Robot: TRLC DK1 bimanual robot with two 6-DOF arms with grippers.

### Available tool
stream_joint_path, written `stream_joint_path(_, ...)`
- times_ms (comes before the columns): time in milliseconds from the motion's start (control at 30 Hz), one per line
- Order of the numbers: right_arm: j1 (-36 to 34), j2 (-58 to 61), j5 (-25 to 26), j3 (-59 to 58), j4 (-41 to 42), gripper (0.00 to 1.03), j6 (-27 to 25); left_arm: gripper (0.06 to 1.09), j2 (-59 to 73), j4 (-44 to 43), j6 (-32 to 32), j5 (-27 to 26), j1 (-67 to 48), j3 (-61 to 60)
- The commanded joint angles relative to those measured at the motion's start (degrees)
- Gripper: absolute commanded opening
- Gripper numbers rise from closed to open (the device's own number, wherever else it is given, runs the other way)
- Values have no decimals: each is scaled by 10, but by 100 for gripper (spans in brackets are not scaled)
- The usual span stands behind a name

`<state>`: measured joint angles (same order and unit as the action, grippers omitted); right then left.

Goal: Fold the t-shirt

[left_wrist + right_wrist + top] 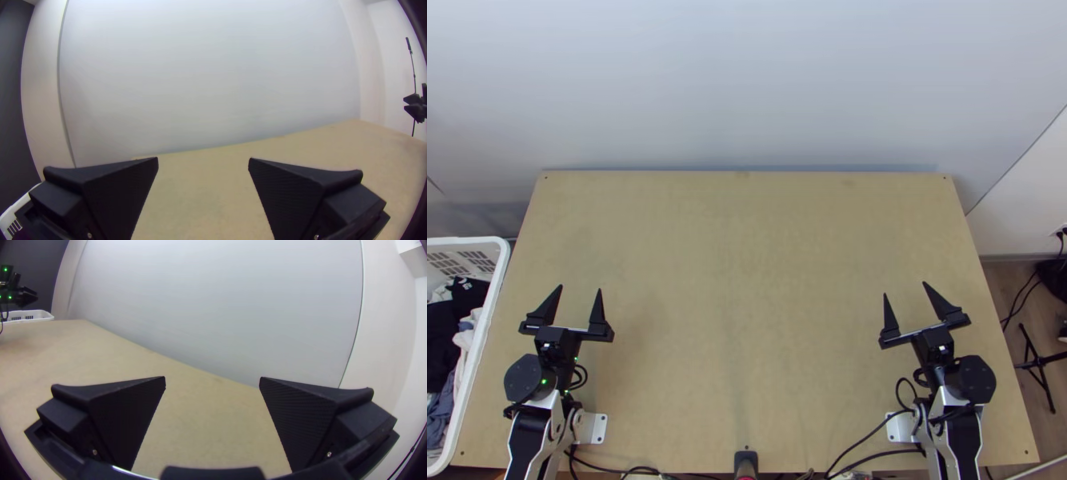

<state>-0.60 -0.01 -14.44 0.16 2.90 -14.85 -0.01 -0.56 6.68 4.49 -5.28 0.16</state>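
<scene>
Beside the desk (747,280), bunched black, grey and white cloths (443,340) lay in a slotted white basket (489,320), apart from the wide-set jaws of left gripper (580,288) and right gripper (905,289); I couldn't tell if the t-shirt was among them. Left wrist view added ridged finger pads (293,195).

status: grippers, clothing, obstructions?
Left gripper, right gripper open, empty. Clothes bunched in white basket; can't single out a t-shirt. Cables along table near edge, likely no hindrance.
</scene>
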Motion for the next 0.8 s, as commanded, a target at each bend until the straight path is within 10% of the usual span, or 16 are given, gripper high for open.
stream_joint_path(0, 0, 0, 0, 0, 0, 98, 0, 105, 0, 0, 0, 0, 0, 0)
stream_joint_path(767, 0, 0, 0, 0, 0, 98, 0, 105, 0, -1, 0, -1, -6, 0)
